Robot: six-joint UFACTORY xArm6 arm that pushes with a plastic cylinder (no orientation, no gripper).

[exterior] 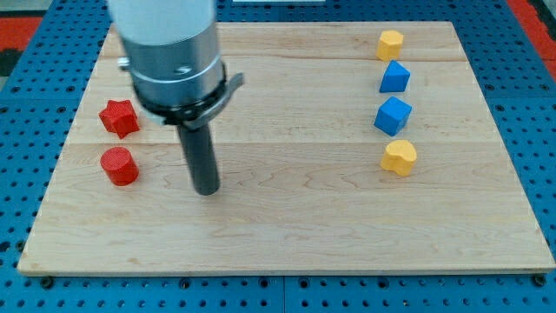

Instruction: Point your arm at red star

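Note:
The red star (119, 117) lies on the wooden board at the view's left. A red cylinder (119, 166) sits just below it. My tip (207, 190) rests on the board to the right of the red cylinder and below-right of the red star, apart from both. The arm's grey body rises from the rod toward the view's top.
At the view's right stand a yellow block (391, 43), a blue block (394, 77), a second blue block (393, 115) and a yellow heart-like block (400, 157) in a column. The board (287, 243) lies on a blue pegboard.

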